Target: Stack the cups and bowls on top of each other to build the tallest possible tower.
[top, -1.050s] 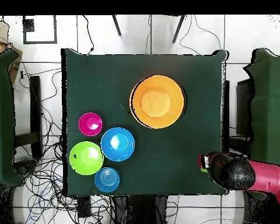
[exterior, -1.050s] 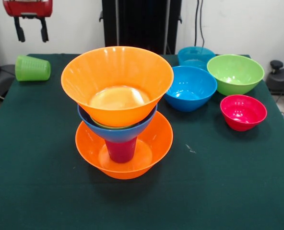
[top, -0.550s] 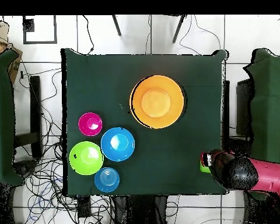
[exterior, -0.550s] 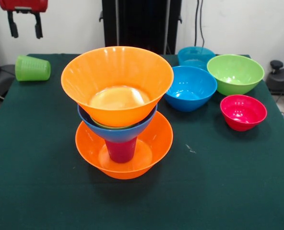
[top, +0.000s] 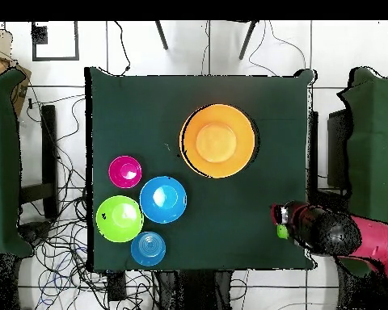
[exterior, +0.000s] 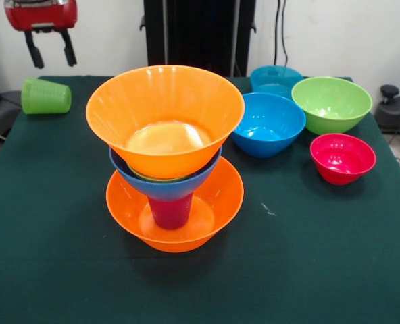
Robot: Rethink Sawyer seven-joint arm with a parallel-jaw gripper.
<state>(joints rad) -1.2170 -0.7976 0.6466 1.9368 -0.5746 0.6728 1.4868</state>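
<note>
In the front view the end effector (exterior: 51, 57) hangs at the far left, above the desk (exterior: 308, 256), with its two black fingers (exterior: 33, 52) spread apart and nothing between them. The light green cup (exterior: 45, 96) lies on its side on the desk's far left edge, just below the end effector and slightly left of it; the two do not touch. In the overhead view only a sliver of that cup (top: 282, 232) shows beside the red and black arm (top: 343, 236), which covers the rest.

The tower (exterior: 166, 155) stands left of the desk's centre, well to the right of the end effector and nearer the camera. Its base is a large orange bowl (exterior: 213, 202) resting on the desk. Inside it stands the purple-magenta cup (exterior: 170, 211), which carries a blue bowl (exterior: 166, 187). A second large orange bowl (exterior: 165, 115) sits nested in the blue one and forms the top. A thin green rim shows between the blue bowl and the top orange one.

The loose bowls cluster at the far right: a medium blue bowl (exterior: 267, 125) just right of the tower, a teal-blue bowl (exterior: 276, 79) behind it, a lime green bowl (exterior: 332, 103) to the right, and a small red-pink bowl (exterior: 342, 158) nearest of the group.
</note>
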